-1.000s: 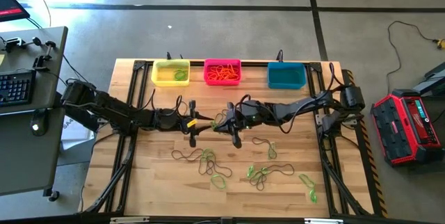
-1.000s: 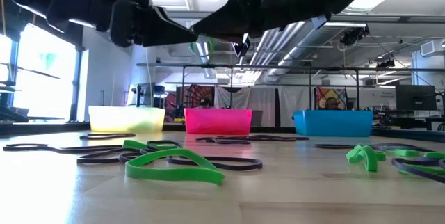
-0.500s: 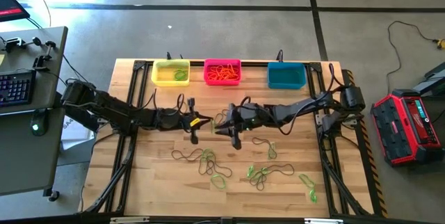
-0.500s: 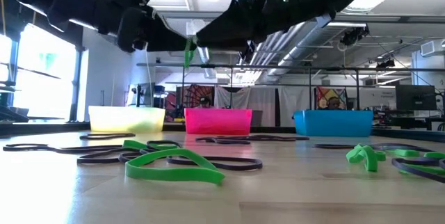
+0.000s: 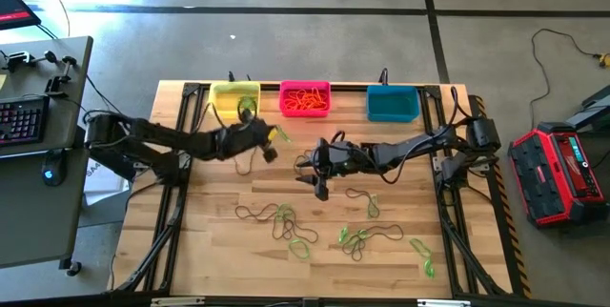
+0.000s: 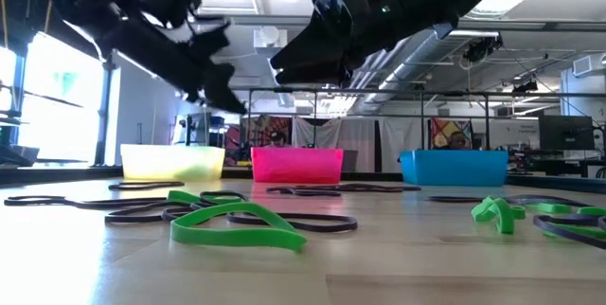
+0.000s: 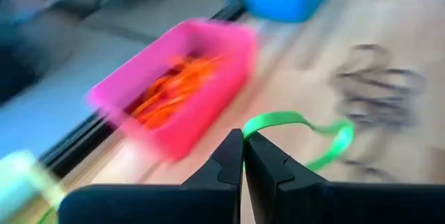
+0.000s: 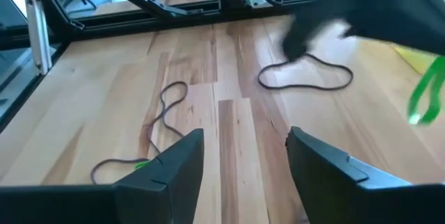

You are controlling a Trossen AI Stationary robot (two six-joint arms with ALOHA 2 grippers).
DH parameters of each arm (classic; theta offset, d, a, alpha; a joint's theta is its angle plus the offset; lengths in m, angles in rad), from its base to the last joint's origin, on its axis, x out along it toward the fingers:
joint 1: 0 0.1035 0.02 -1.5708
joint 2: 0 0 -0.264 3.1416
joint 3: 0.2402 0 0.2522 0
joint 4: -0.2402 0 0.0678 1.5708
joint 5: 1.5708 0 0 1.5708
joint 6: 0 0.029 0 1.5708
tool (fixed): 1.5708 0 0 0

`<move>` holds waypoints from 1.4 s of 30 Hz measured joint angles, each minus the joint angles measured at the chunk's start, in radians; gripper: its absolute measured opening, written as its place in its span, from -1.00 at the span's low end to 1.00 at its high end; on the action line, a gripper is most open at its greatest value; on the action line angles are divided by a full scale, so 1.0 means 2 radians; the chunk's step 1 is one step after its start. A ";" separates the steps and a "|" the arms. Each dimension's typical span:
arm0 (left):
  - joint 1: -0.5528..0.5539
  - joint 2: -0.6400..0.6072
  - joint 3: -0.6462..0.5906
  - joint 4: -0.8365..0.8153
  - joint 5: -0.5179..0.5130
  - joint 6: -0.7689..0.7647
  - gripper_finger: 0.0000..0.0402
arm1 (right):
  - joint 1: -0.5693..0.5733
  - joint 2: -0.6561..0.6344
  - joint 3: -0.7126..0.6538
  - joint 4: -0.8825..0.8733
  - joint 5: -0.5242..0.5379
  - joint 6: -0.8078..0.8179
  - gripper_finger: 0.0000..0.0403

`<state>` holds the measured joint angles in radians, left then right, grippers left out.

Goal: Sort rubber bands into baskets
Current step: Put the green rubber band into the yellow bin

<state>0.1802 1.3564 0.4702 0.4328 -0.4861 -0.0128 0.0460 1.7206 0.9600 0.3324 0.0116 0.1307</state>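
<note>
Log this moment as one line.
left gripper: shut on thin green rubber band, near yellow plastic basket | right gripper: open, empty, mid-table

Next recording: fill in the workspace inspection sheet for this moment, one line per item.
Surface: wooden table, bands scattered on its near half.
Job's things: yellow basket holds green; pink basket holds orange; blue basket; loose rubber bands.
Clutter: nothing seen.
Grippers: left end effector shut on green band, near the yellow basket; right end effector open, empty, mid-table.
Cables: cable on floor.
Surroundings: desk with keyboard; red case.
</note>
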 joint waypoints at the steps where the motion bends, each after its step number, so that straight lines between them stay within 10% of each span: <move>1: 0.018 0.000 0.000 -0.008 -0.002 -0.011 -1.00 | 0.000 0.000 0.000 -0.001 0.000 0.000 -0.03; 27: 0.278 0.003 -0.001 -0.060 -0.033 -0.086 -1.00 | 0.000 0.000 0.000 -0.008 0.002 -0.010 -0.03; 42: 0.311 0.058 -0.001 -0.039 -0.008 -0.062 -0.74 | 0.000 0.000 0.000 -0.008 0.023 -0.013 -0.03</move>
<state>0.8029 1.4727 0.4683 0.3544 -0.5018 -0.1370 0.0456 1.7206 0.9600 0.3156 0.0584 0.1043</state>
